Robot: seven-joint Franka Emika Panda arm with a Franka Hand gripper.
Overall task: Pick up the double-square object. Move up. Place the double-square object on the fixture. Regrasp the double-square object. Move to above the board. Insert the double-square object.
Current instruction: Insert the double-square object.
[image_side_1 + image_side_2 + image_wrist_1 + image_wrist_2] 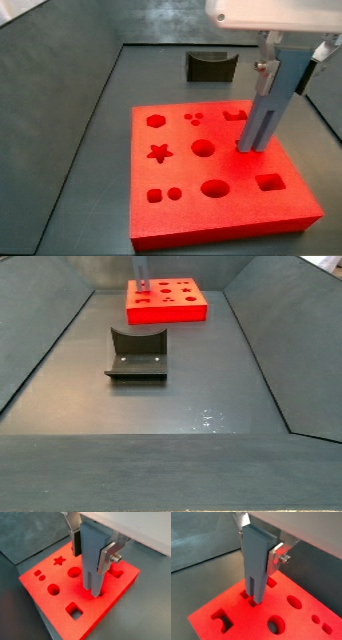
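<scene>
The gripper hangs above the board, its fingers clamped on the upper part of the double-square object, leaving the lower end free for insertion. The bar stands upright, long axis vertical, its lower tip meeting a hole in the board. The fixture stands empty, well apart from the board.

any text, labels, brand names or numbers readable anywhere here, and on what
None: no readable text in any view.
The board carries only cut-out shapes, no print.
The double-square object, held upright in the gripper over the board, is plain.
The fixture shows two pale spots, no letters.
</scene>
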